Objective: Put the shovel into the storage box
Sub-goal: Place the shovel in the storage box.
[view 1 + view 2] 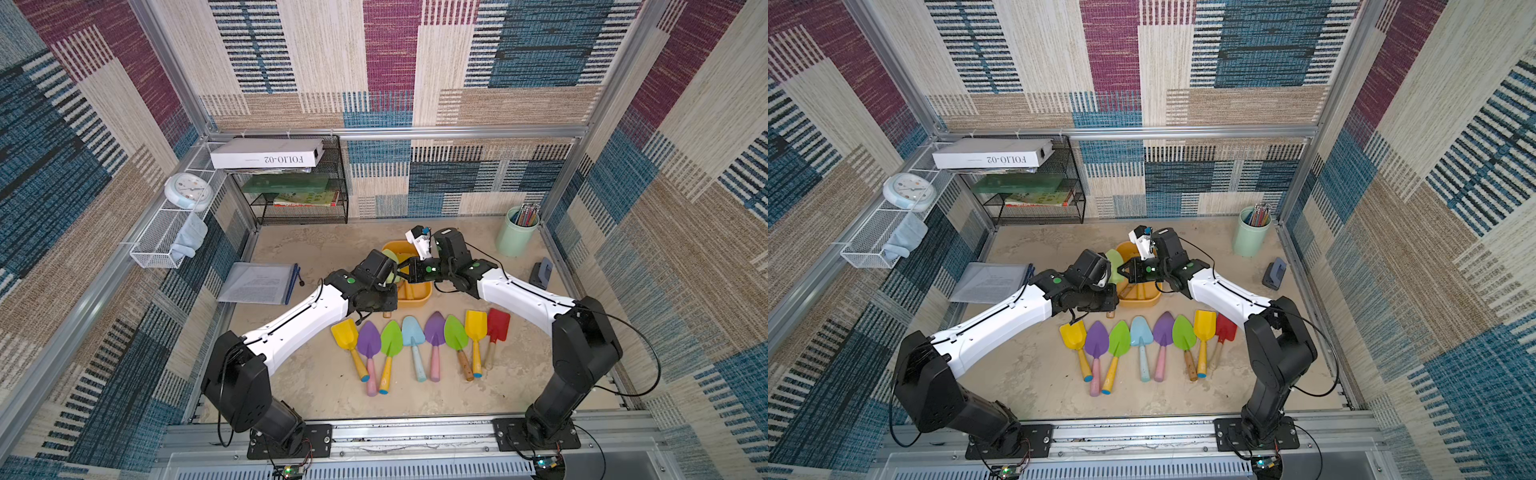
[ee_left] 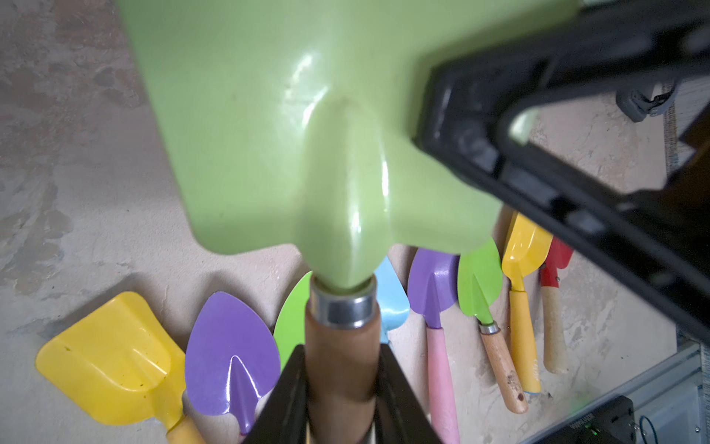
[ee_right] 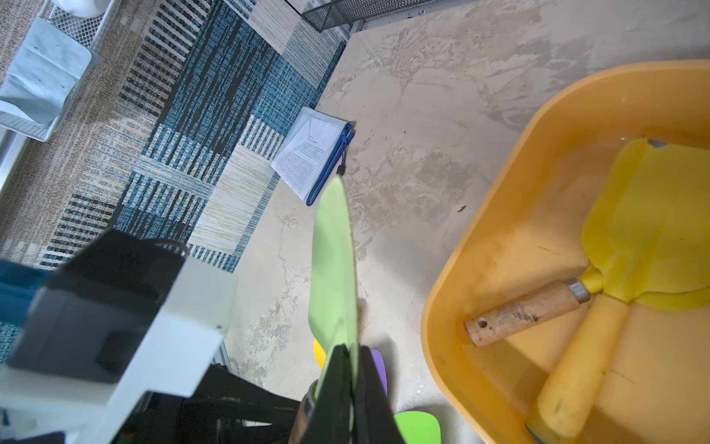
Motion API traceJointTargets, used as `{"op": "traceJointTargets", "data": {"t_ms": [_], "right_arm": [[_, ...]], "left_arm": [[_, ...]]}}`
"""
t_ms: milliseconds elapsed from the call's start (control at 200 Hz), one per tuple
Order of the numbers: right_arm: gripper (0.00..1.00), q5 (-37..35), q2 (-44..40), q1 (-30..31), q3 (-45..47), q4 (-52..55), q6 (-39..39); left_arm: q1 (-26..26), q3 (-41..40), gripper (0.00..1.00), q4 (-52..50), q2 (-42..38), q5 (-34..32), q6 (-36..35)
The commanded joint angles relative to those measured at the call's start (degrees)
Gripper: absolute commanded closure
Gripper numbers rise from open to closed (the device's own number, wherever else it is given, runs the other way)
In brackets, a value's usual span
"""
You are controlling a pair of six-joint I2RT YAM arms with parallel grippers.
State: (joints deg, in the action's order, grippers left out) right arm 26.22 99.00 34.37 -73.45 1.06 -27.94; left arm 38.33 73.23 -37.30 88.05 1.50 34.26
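Shovel [image 2: 269,134], pale green: right gripper [image 3: 347,357] clamped on blade edge; left gripper [image 2: 342,365] jaws flank handle, grip unclear. Storage box [image 1: 419,297] half-hidden in both top views.

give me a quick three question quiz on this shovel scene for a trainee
1. How many shovels lie in the row on the table?
2. True or false: the right gripper is shut on the pale green shovel at its blade.
3. What lies in the storage box? a) nothing b) yellow shovels c) pencils
Key: 1. eight 2. true 3. b
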Motion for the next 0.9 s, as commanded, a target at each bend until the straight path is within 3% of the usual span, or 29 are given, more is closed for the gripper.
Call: {"op": "traceJointTargets", "data": {"t_ms": [0, 225, 571, 897], "right_arm": [[1.00, -0.6, 0.7, 0.0, -1.0, 1.6, 2.4], [1.00, -1.1, 2.2, -0.5, -4.4, 3.4, 3.7], [1.00, 0.6, 6.6, -5.3, -11.0, 7.6, 6.6], [1.00, 2.3, 16.2, -8.3, -19.0, 11.2, 9.5]], "left_arm": [[0.2, -0.2, 0.49, 2.4, -1.3, -0.1, -1.1], [0.2, -1.2, 0.38, 2.2, -4.4, -0.4, -2.0], [0.2, -4.4, 0.33, 2.0, -11.7, -2.9, -3.5], [0.2, -8.4, 0.27, 4.1, -18.5, -3.2, -5.3]]}}
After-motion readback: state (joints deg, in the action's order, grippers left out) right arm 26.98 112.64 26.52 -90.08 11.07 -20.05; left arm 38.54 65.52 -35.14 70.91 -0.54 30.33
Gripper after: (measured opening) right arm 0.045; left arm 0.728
